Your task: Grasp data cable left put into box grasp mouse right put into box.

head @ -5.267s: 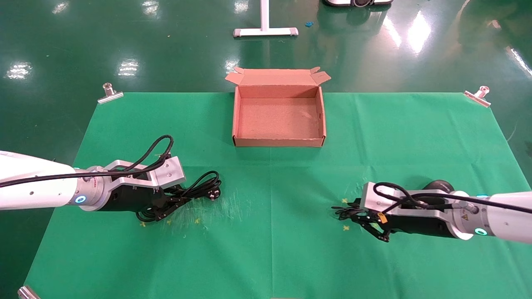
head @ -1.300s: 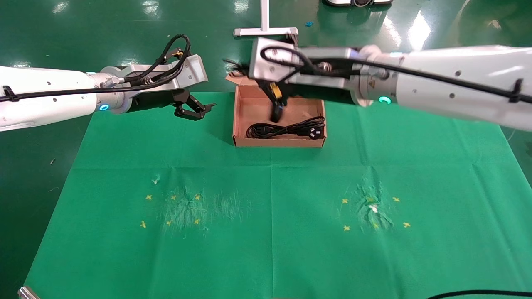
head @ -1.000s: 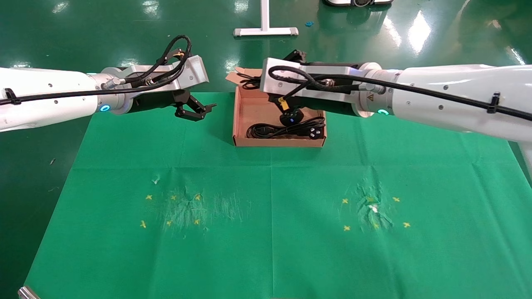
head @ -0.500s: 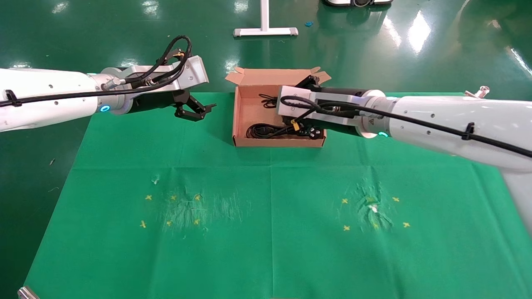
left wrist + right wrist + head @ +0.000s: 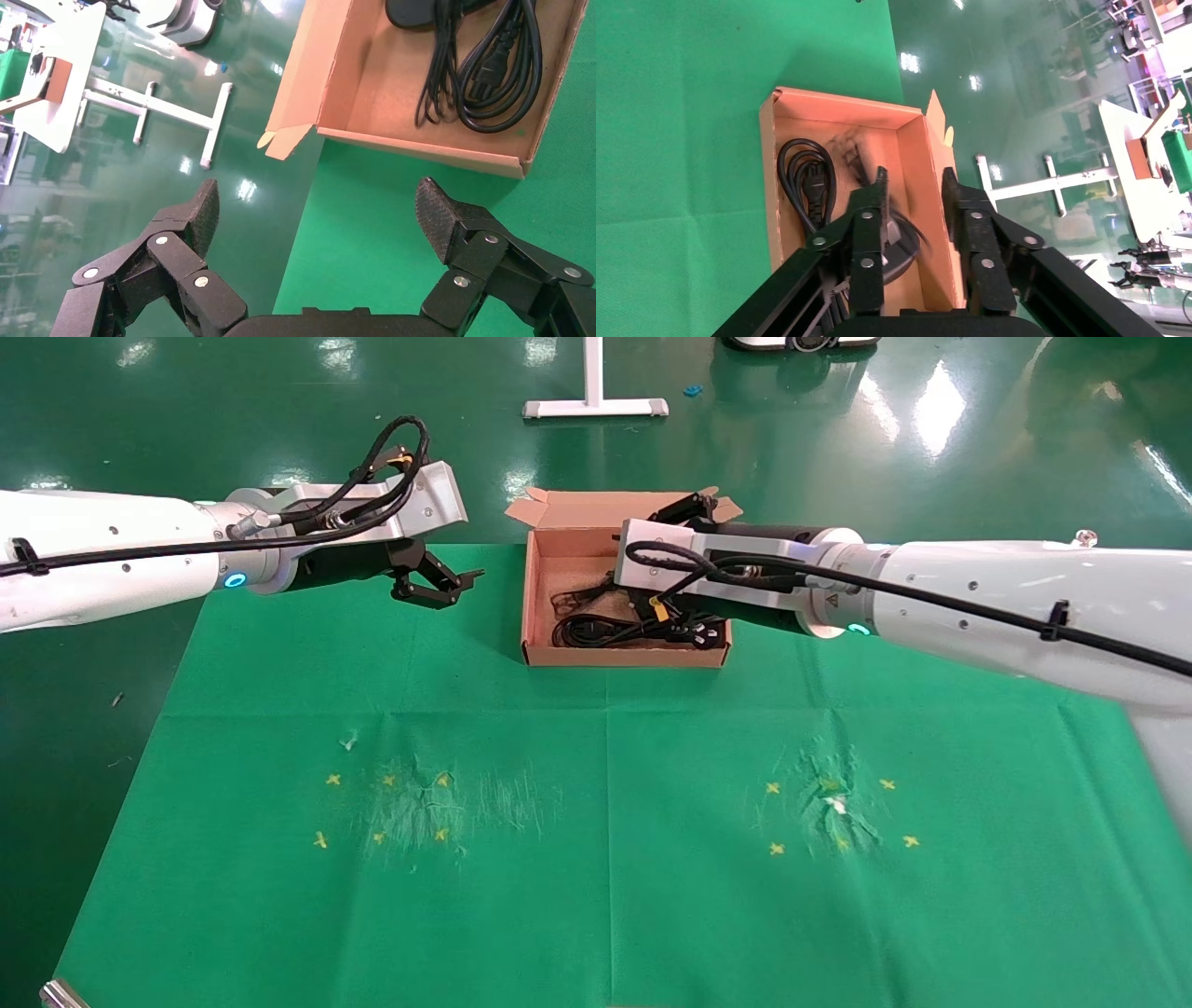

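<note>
Right pincer (image 5: 914, 203) is open w/ a narrow gap just above the mouse (image 5: 897, 254), which lies in the box (image 5: 533, 607) beside the power cable (image 5: 596, 631); left pincer (image 5: 438, 587) hangs open nearby; risk: lifting out can snag the thin mouse cord.

Robot test hall or lab. Glossy dark green poured floor (image 5: 186, 421) reflects ceiling lights; beyond the left gripper (image 5: 438, 584), a white metal T-shaped stand foot (image 5: 594, 407). Green cloth-covered table (image 5: 596, 859), cloth held by silver clips (image 5: 247, 547).
</note>
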You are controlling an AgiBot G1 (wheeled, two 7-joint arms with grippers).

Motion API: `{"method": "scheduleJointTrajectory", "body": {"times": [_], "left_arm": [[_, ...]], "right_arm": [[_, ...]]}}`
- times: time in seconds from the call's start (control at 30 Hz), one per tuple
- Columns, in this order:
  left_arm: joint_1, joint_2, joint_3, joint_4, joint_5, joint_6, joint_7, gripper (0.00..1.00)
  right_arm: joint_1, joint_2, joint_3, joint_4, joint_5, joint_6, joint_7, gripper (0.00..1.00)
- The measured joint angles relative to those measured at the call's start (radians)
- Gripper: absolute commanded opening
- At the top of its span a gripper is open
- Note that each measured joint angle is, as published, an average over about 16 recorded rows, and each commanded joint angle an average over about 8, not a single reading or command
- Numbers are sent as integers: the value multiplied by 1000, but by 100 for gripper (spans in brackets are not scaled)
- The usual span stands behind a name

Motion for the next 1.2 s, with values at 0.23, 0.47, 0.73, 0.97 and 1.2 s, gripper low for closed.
{"method": "scheduleJointTrajectory", "body": {"times": [0.23,0.47,0.73,0.97,1.2], "left_arm": [[0,0,0,1,0,0,0,100],[0,0,0,1,0,0,0,100],[0,0,0,1,0,0,0,100],[0,0,0,1,0,0,0,100],[7,-3,-10,-3,-9,10,0,100]], "right_arm": [[-10,17,11,6,39,-22,4,100],[-39,61,37,18,137,-75,13,100],[-88,131,79,37,292,-157,27,100],[-130,192,116,53,429,-230,40,100],[-173,254,153,70,566,-303,53,100]]}}
